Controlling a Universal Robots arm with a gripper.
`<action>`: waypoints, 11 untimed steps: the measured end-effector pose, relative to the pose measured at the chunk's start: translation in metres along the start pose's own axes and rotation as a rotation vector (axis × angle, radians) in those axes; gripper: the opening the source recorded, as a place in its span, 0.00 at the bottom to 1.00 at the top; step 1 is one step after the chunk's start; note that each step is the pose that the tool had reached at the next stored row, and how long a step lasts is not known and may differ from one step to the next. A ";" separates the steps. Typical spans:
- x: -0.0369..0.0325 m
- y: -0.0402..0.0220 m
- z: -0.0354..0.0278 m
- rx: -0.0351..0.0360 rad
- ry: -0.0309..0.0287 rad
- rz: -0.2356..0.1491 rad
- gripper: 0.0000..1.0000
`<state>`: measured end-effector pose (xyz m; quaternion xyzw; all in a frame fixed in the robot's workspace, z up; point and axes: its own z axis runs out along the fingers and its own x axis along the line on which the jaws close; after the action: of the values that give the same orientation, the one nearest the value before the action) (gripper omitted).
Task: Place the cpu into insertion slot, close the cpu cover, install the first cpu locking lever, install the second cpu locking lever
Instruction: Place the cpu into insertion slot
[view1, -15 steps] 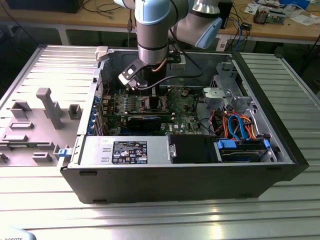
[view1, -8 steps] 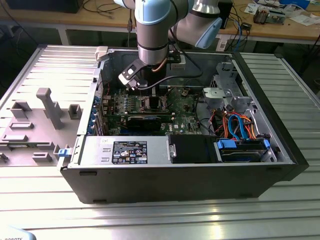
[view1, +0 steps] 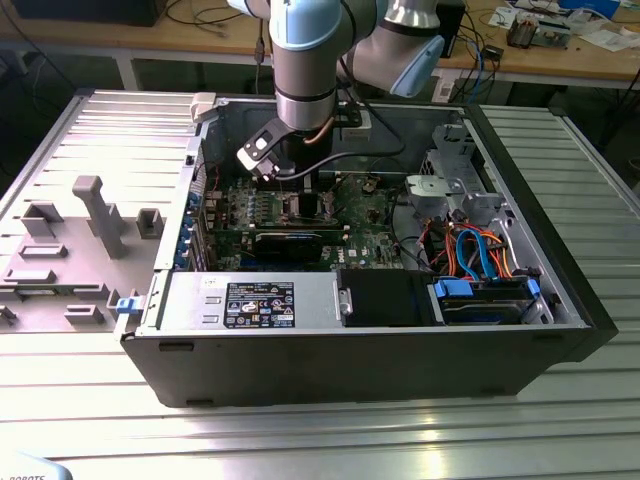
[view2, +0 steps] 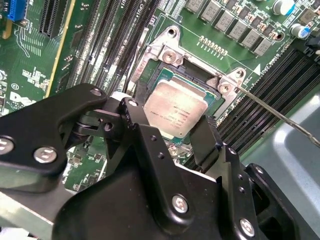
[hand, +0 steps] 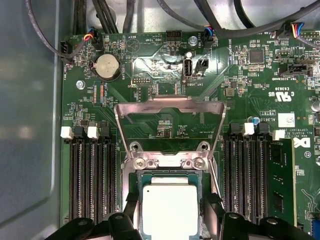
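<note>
On the exterior view's left, well apart from the fingers, we note a grey fixture plate (view1: 140, 262) lying outside the computer case (view1: 360, 362). Toward the middle, the gripper (view1: 296, 190) reaches into the case over the green motherboard (view1: 375, 235).

In both wrist views the fingers (view2: 135, 117) are open around the cpu (view2: 176, 111), one beyond each of two opposite edges, so the chip lies directly between them. It sits low over the insertion slot (view2: 192, 72); we cannot tell whether it is fully seated. Just beyond the fingertips the cpu cover (hand: 170, 104) stands swung open. A thin locking lever (view2: 280, 116) runs outward beside one finger. Memory slots (hand: 92, 185) flank both fingers.

On the exterior view's right, far from the fingers, lie coloured cables (view1: 480, 255).

We judge the first step, placing the cpu, to be in hand; cover and levers are not yet done. The next move calls for the chip to lie flat and square within the rim, then a lift away that does not drag it.
</note>
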<state>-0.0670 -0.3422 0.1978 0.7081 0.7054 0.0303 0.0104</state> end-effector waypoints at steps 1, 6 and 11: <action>0.0000 0.0000 -0.0010 0.0001 0.0000 0.000 0.62; 0.0002 0.0004 -0.0076 0.0001 -0.0001 0.000 0.62; 0.0004 0.0013 -0.0147 0.0063 -0.0001 0.000 0.24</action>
<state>-0.0665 -0.3422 0.2126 0.7082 0.7054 0.0280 0.0082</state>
